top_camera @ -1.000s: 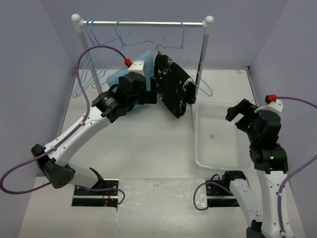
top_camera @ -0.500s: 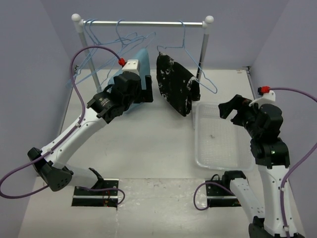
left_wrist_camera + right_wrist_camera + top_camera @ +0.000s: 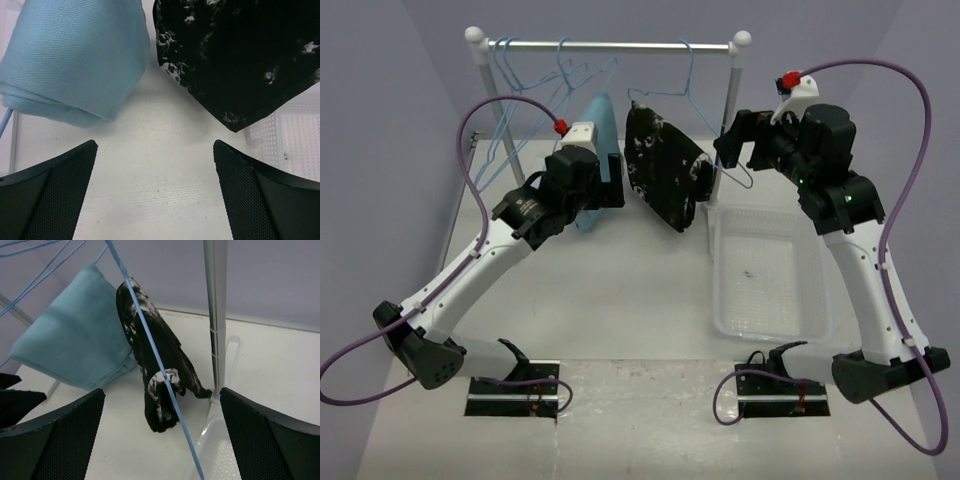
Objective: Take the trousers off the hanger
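Observation:
The black trousers (image 3: 665,170) with white speckles hang folded over a light-blue wire hanger (image 3: 692,70) on the rack rail. My left gripper (image 3: 613,185) is open and empty, just left of the trousers and beside the blue cloth. In the left wrist view the gripper (image 3: 155,145) faces bare table, with the trousers (image 3: 235,55) ahead to the right. My right gripper (image 3: 732,140) is open and empty, raised at the right post and just right of the trousers. In the right wrist view the hanger wire (image 3: 153,345) crosses the trousers (image 3: 135,335) between my fingers (image 3: 162,390).
A plain light-blue cloth (image 3: 595,150) hangs left of the trousers. Several bare blue hangers (image 3: 510,110) hang at the rail's left end. The rack post (image 3: 215,315) stands close to my right gripper. A clear plastic tray (image 3: 715,270) lies on the table at the right.
My right arm rose from over the tray to the rack's right post. My left gripper barely moved. The trousers swung slightly.

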Controlling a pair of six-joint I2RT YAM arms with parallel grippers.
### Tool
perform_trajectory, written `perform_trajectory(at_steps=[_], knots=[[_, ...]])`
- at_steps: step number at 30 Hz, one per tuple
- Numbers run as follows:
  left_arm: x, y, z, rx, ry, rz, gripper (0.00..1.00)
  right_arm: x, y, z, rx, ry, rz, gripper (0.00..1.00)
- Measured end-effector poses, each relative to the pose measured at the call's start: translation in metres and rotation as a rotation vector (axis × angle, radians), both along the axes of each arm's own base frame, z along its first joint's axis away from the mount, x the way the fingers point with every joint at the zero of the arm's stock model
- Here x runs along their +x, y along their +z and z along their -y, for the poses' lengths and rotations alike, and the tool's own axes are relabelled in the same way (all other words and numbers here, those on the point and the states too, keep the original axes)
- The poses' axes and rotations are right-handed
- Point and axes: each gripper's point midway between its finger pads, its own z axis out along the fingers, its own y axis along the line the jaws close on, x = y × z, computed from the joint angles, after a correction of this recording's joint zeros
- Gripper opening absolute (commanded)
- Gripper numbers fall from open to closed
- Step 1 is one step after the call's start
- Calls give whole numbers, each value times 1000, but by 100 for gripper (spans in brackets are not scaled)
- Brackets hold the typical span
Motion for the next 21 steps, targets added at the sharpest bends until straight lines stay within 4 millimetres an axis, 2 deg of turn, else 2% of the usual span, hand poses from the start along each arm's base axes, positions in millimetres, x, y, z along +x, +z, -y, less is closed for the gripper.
perform_trajectory(at_steps=[5,7,10,12,14,15,16,17,19,20,21], knots=[[-2,6,1,-16,-14,14,100,25,15,-10,-51,34,43,99],[-1,10,4,-25,-29,25,100,38,11,-18,-79,66,46,99],[1,14,8,-32,-50,44,100,61,-8,-34,-143,118,31,99],[1,15,10,-33,-64,48,100,79,-27,-47,-191,157,14,89],[2,17,12,-35,-73,56,100,93,-40,-57,-220,186,1,73],[2,18,13,-36,-77,61,100,99,-45,-63,-229,207,-2,70],[3,19,14,-38,-81,65,100,106,-47,-67,-233,217,2,65],[3,20,15,-41,-86,70,100,110,-46,-70,-233,226,13,53],[4,21,17,-42,-93,75,100,116,-44,-74,-235,239,37,42],[5,21,17,-42,-95,76,100,117,-42,-75,-233,240,47,30],[5,20,18,-43,-97,77,100,118,-39,-76,-228,242,60,24]])
